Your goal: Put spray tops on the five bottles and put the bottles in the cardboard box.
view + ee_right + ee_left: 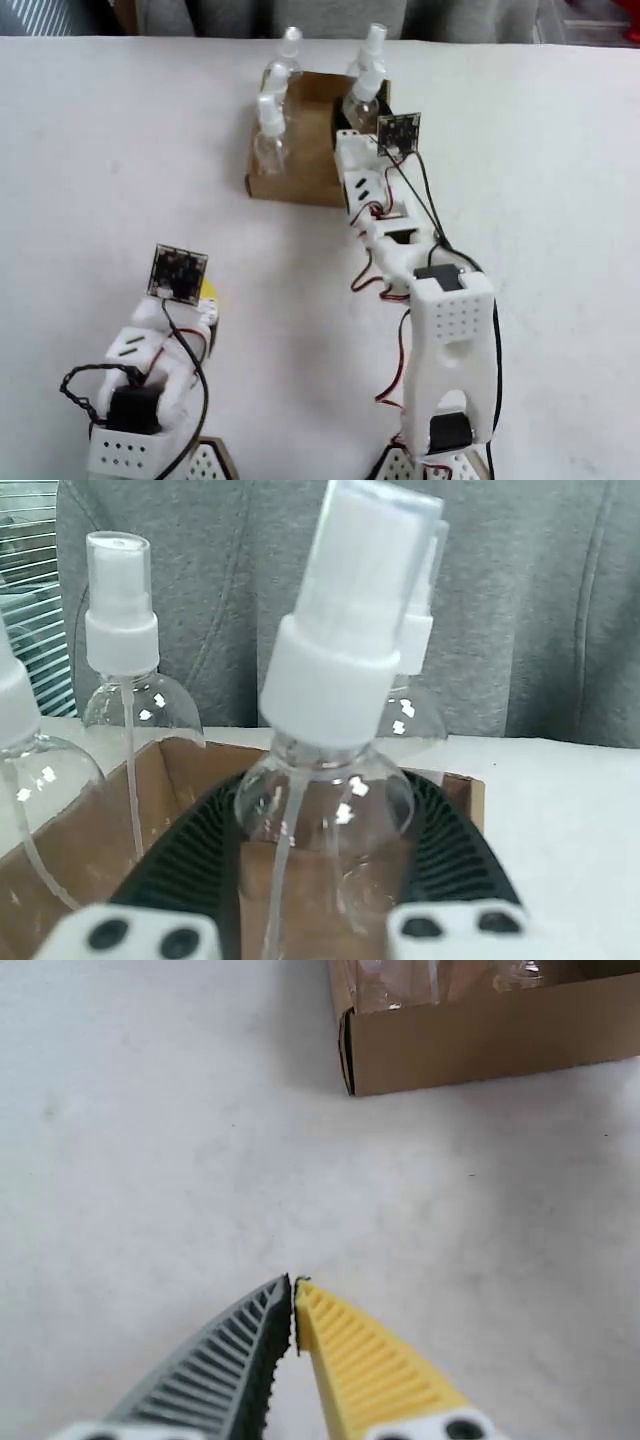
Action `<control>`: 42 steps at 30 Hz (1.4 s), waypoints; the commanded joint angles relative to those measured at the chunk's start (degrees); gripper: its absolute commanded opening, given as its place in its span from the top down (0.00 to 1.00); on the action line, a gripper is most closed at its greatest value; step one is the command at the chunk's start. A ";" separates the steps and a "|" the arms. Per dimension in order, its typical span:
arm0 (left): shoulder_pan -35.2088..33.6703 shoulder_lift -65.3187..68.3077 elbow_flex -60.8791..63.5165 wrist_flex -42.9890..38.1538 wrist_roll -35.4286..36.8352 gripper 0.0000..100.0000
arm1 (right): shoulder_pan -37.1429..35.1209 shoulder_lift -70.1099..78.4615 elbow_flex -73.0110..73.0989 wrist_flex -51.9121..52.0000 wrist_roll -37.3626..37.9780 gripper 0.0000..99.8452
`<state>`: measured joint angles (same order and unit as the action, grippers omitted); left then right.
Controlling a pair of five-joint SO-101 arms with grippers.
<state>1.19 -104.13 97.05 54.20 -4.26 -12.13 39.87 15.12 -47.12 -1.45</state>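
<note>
The right fingers (185, 860) clamp a spray-topped bottle (330, 810) at the cardboard box (190, 770) — the left fingers (350, 1360) meet.

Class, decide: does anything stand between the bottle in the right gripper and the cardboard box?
Nothing visible does. The bottle in the right gripper is at the box's right side; the other bottles stand beside and behind it.

The surface (120, 150) lies open from its left edge across to the cardboard box (305, 180). Nothing stands between the left gripper (293, 1295), jaws together, and the box's near wall. The right arm (400, 240) bars the way from the near edge to the box. Inside, four standing bottles (270, 135) and the right gripper (357, 125), clamped on a fifth bottle (362, 100), seemingly leave little room.
</note>
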 commanded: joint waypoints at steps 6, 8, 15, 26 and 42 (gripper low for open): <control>0.66 -0.57 0.00 -1.14 -0.44 0.97 | 0.66 2.15 -5.71 -1.01 0.88 0.98; 0.66 -0.57 0.00 -1.14 -0.44 0.97 | 0.66 2.51 -5.71 -1.10 3.69 0.98; 0.66 -0.57 0.00 -1.14 -0.44 0.97 | 0.13 3.38 -5.71 -1.10 6.59 0.98; 0.66 -0.57 0.00 -1.14 -0.44 0.97 | 0.04 3.03 -5.36 -0.75 6.59 0.89; 0.66 -0.57 0.00 -1.14 -0.44 0.97 | -2.51 -4.88 3.78 -0.75 6.24 0.80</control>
<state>1.19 -104.13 97.05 54.20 -4.35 -12.75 40.31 17.14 -47.21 4.26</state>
